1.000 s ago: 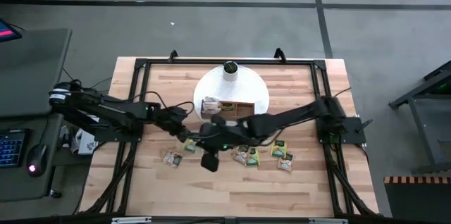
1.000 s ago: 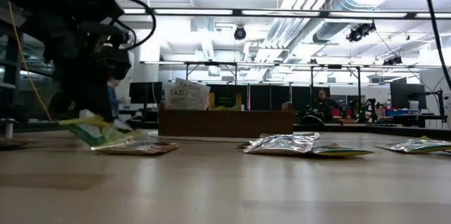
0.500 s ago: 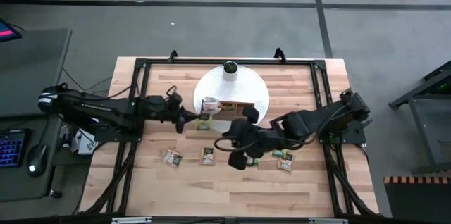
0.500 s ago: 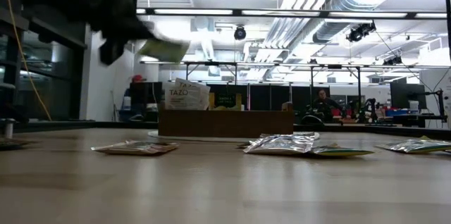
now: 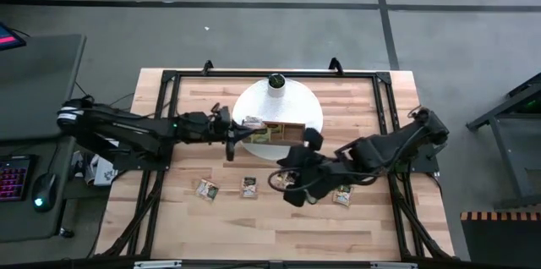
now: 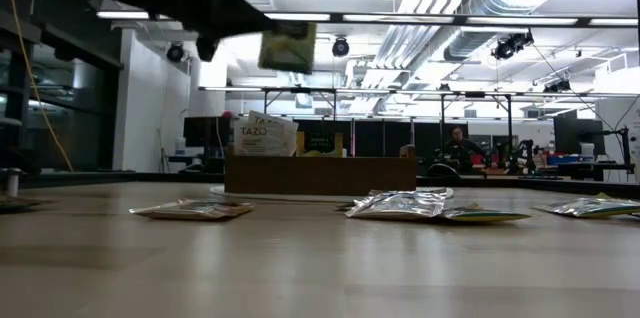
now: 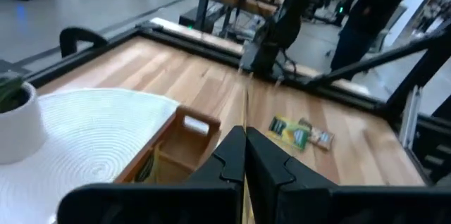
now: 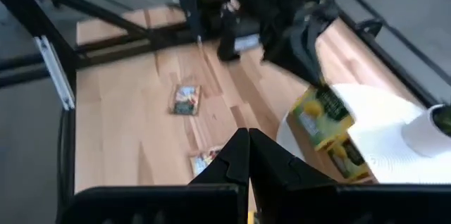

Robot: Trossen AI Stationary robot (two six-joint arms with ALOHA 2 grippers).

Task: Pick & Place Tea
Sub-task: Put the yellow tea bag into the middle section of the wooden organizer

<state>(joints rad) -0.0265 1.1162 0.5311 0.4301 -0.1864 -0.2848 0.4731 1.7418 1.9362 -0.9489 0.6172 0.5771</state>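
The left gripper [image 7: 244, 139] has its fingers clamped on a green sachet [image 8: 322, 116], pinched at its upper edge so that the packet hangs below the fingertips, clear of the table. It looks feather-light and floppy, a thin paper envelope that bends rather than resists. An edge pinch like this should hold it, though it may swing or twist. Directly below and just ahead of those fingers sits the wooden tray [image 6: 320, 173], on a white disc [image 7: 84, 139].

The right gripper [image 8: 247, 143] has its fingers together with nothing visible between them. It hangs high over the boards and loose sachets [image 5: 248, 186]. One [image 5: 342, 194] lies below it and another [image 5: 206, 189] lies farther off.

The left wrist view shows the held packet only edge-on, as a thin line. The right wrist view shows its printed face and the drop to the tray. The low view shows how high it hangs, which the overhead view flattens away.
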